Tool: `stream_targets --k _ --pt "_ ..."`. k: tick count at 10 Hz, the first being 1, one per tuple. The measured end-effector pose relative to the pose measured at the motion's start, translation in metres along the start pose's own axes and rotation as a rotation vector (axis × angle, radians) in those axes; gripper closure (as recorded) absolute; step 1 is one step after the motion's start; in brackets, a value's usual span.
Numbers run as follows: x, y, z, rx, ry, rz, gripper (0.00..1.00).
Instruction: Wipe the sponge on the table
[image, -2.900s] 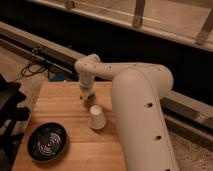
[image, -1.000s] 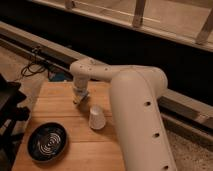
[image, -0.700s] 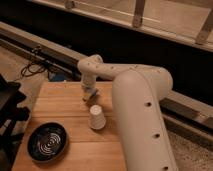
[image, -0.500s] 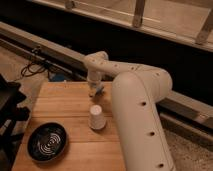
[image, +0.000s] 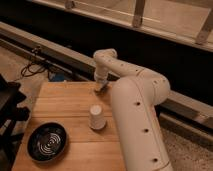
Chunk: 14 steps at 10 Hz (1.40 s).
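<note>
Risk: gripper (image: 100, 87) sits low at far edge of table (image: 60, 105), toward the right corner, grip state unreadable, sponge hidden, probably beneath it; an outward stroke could drop sponge off, an inward one could tip cup (image: 96, 116).

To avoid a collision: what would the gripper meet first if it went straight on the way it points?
Probably the table, near its far edge: the gripper points down at it. How close it already is, I cannot tell.
</note>
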<state>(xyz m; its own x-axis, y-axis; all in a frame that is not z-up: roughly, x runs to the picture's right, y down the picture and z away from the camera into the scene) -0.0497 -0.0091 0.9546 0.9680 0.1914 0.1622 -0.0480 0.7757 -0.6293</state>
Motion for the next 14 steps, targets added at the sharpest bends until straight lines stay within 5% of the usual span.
stream_targets --k 2,5,8,10,14 --pt "-0.03 0.001 0.007 -0.004 -0.048 -0.045 1.0" --pt "-0.11 0.026 0.017 -0.04 -0.151 -0.173 1.0" --pt "-0.151 0.057 0.016 -0.072 -0.214 -0.221 1.0" --pt "-0.153 0.078 0.009 -0.093 -0.252 -0.201 1.0" --pt "-0.108 0.095 -0.014 -0.077 -0.215 -0.108 1.0"
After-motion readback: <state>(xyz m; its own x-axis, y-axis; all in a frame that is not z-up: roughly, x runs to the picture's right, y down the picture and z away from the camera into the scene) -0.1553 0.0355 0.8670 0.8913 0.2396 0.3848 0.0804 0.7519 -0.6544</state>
